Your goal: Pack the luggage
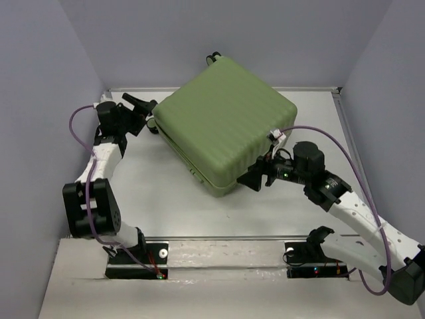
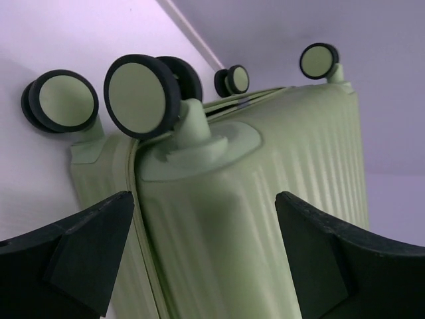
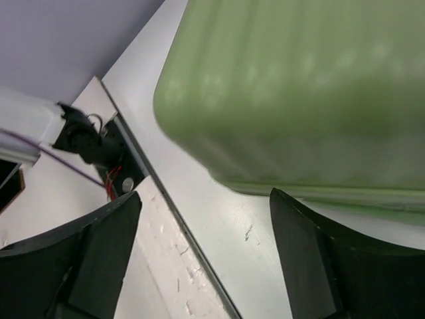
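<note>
- Luggage (image 1: 226, 123) is what you are working with. It is the big green case, and it lies flat on the white table (image 1: 159, 199).
- It is shut. You see its ribbed green top from above.
- It sits toward the far side of the table, turned at a slant, with one corner pointing at the near edge.
- Your left gripper (image 1: 149, 114) is at the left end of the case, right by the wheels (image 2: 139, 96).
- Your left wrist camera shows the luggage (image 2: 279, 199) very close, with four black wheels sticking out of that end.
- The left gripper (image 2: 202, 212) is spread wide and holds nothing. A wheel corner of the case shows between its two black fingers (image 2: 99, 246). You cannot tell if they touch the case.
- Your right gripper (image 1: 254, 174) is just beside the near edge of the case, on the right.
- Your right wrist camera shows the luggage (image 3: 299, 93) up close and a bit blurry, with bare table (image 3: 219, 199) under it.
- The right gripper (image 3: 206, 219) is spread wide too, with nothing in it. Its fingers (image 3: 312, 259) sit apart from the case.
</note>
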Robot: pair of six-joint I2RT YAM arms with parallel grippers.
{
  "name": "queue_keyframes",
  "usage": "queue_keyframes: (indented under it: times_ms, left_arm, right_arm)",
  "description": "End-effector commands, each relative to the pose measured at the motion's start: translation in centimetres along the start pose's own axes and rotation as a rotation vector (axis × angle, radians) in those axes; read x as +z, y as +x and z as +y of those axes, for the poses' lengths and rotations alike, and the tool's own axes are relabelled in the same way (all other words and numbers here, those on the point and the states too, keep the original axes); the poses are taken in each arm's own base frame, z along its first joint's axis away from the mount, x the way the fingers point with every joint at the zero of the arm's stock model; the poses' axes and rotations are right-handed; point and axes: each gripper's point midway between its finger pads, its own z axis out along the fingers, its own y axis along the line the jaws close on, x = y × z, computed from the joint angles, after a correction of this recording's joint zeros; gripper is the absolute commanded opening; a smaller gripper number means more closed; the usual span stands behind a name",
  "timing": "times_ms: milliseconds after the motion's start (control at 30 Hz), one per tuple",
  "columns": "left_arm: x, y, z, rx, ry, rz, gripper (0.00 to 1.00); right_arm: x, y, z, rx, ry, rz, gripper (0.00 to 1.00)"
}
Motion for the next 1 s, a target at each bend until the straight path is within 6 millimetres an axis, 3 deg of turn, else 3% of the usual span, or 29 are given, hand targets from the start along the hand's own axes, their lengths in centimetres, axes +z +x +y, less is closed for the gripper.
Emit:
queue_keyframes:
  times_ms: [0,133,233,400,533,633,667,800,967]
  left_arm:
    - [2.7,-1.9,-3.8,0.001,0.132,0.018,0.99]
    - [5.8,-2.1,-2.0,-0.014,0.090,0.037,0.99]
    - [8.0,-1.5,-0.5,-0.037,0.076,0.073,0.99]
    - [10.9,-1.6,-0.3,-0.067,0.090,0.084,0.99]
    - [11.9,-1.8,-1.4,-0.097,0.136,0.075,0.98]
    - [12.0,-1.9,-2.9,-0.105,0.199,0.059,0.81]
    - [11.9,-2.0,-3.2,-0.125,0.213,0.057,0.63]
    - [11.0,-2.7,-5.5,-0.117,0.284,0.047,0.31]
    - [8.9,-4.7,-9.6,-0.086,0.363,0.011,0.14]
  right_arm:
    - [0.0,-0.1,0.5,-0.039,0.003,-0.108,0.88]
    - [-0.3,1.9,0.2,-0.021,-0.004,-0.096,0.89]
    - [-0.7,2.2,0.8,-0.024,-0.033,-0.111,0.89]
    - [-0.6,3.7,0.9,-0.015,-0.064,-0.100,0.89]
    - [-0.6,4.6,0.5,-0.012,-0.062,-0.092,0.89]
    - [-0.7,5.2,-0.2,-0.009,-0.033,-0.093,0.89]
    - [-0.7,5.4,-0.4,-0.006,-0.024,-0.091,0.89]
    - [-0.3,6.7,-1.4,0.028,0.002,-0.070,0.89]
    - [0.1,7.7,-2.2,0.038,0.020,-0.055,0.90]
